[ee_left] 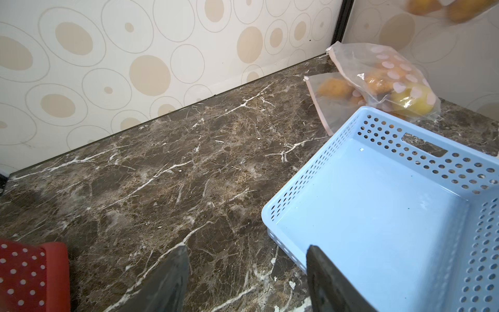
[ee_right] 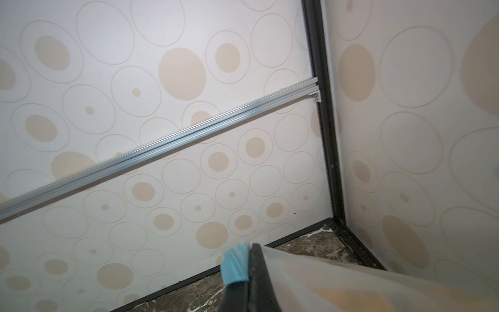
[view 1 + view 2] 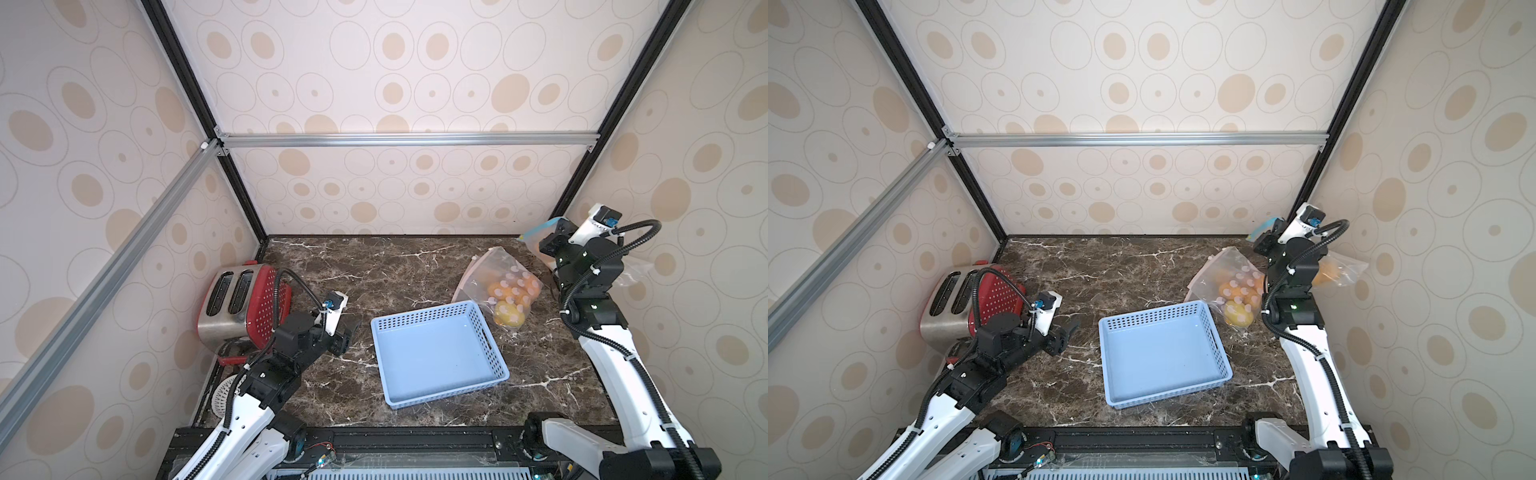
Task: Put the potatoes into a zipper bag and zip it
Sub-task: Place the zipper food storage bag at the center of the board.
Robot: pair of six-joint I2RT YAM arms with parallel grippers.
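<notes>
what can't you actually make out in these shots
held bag: in both top views the right arm covers most of it; its potatoes can't be counted.
its blue zipper strip: blurred in the right wrist view; sealed or not, unclear.
right tool: cut off by the frame edge there.
white round object: left arm hides it in a top view.

No text, label or number can be read anywhere.

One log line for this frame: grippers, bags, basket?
left gripper: open, empty, over table | right gripper: shut on blue-zip bag of potatoes, held aloft | dotted bag: on table, filled | blue basket: empty
</notes>
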